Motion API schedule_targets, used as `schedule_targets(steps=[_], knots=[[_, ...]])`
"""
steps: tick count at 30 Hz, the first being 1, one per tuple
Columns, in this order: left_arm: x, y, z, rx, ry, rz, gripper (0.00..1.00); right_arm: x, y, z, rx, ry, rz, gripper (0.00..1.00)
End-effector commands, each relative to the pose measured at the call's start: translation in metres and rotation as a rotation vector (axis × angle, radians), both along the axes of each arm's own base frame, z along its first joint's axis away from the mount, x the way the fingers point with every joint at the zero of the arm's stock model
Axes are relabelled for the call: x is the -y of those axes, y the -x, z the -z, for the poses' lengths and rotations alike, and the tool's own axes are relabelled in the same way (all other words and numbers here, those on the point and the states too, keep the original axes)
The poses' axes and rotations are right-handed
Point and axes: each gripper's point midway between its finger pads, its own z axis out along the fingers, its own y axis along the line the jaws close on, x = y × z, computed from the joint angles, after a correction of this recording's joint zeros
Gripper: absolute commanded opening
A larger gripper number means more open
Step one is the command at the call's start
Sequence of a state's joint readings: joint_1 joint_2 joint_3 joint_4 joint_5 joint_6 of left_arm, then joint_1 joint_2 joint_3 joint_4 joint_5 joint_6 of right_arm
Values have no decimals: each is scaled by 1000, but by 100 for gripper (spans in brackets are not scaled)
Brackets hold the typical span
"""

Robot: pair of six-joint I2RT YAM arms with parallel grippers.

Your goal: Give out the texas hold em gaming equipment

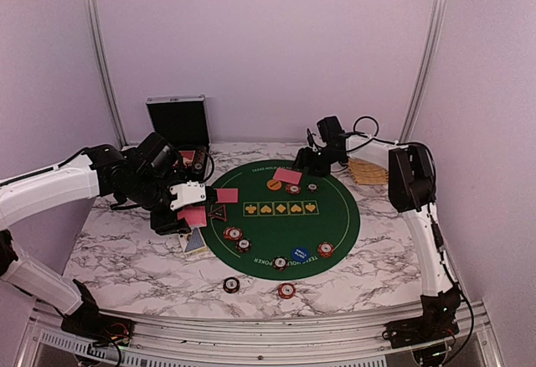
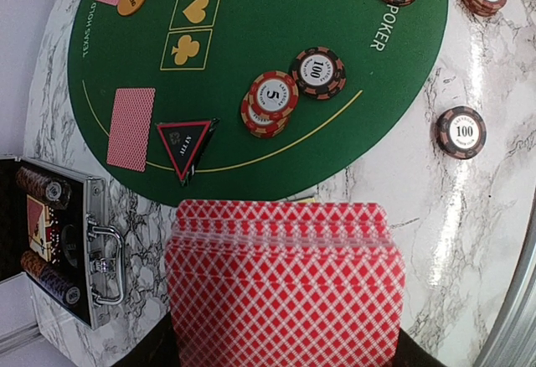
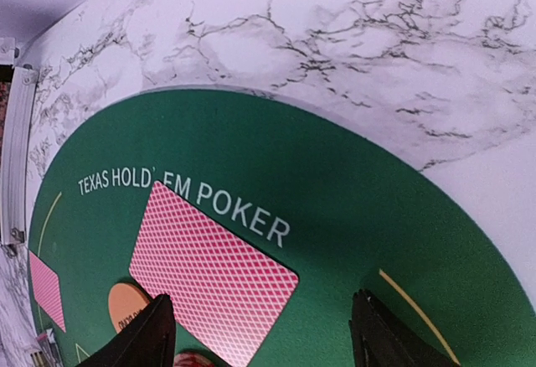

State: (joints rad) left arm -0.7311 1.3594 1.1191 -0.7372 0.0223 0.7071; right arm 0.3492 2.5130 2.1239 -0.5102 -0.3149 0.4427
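Red-backed cards (image 2: pixel 285 283) fill the bottom of your left wrist view: a fanned deck clamped in your left claw (image 2: pixel 285 354), over the marble table (image 2: pixel 469 216). Just above the deck in that frame, at the edge of the green mat (image 2: pixel 276 15), the dark triangular marker (image 2: pixel 182 145) lies beside one face-down card (image 2: pixel 131 128), with stacked chips (image 2: pixel 270 100) to the right. Your right claw (image 3: pixel 261 304) has its fingers apart at the bottom of its view, gripping nothing. Another face-down card (image 3: pixel 213 279) lies flat on the mat just above the gap, against the orange button (image 3: pixel 126 304) at lower left.
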Motion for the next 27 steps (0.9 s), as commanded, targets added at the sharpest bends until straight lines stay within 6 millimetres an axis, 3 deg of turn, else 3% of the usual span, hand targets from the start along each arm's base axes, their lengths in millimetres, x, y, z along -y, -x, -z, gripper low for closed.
schedule_targets(steps=[1,7,11,17,21,27], knots=[[5,-4,-10,14,33,4,0,16,-2,-50,74,69,27,72],[7,-4,-15,1,64,-9,0,5,19,-104,158,42,-8,83],[4,-5,-13,1,57,-26,0,-28,71,-127,153,-85,-99,87],[4,-4,-14,1,66,-32,0,-97,176,-155,96,-337,-289,90],[4,-2,-14,-6,72,-32,0,-130,237,-148,1,-463,-375,91],[6,-2,-15,-6,80,-27,0,-178,287,-149,-60,-580,-489,91]])
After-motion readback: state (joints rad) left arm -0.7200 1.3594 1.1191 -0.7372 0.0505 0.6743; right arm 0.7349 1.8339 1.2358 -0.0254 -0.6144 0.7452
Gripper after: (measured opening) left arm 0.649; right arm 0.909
